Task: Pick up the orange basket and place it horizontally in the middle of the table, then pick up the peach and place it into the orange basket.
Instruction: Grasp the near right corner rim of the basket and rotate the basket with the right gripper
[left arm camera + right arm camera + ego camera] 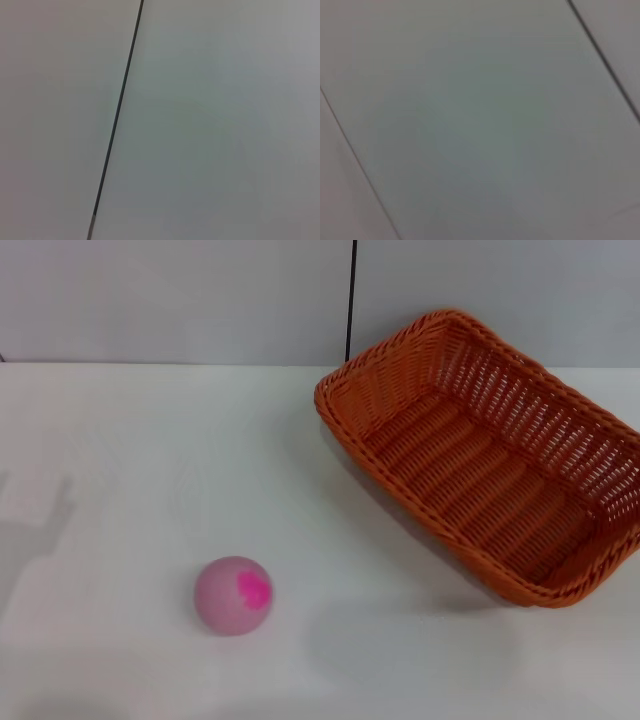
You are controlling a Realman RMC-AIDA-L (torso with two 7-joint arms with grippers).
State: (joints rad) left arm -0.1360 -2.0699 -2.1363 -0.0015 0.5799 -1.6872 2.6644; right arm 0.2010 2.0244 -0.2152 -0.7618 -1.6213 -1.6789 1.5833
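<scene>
The orange basket [490,455] rests on the white table [130,460] at the back right in the head view, turned diagonally, its open top facing up and nothing inside. The peach [233,595], pale pink with a magenta blotch, sits on the table at the front, left of centre, well apart from the basket. Neither gripper shows in the head view. Both wrist views hold only a plain grey panelled surface with dark seam lines.
A grey wall with a dark vertical seam [350,300] stands behind the table's far edge. The basket's right end reaches the right edge of the head view. An arm-shaped shadow [35,530] falls on the table's left side.
</scene>
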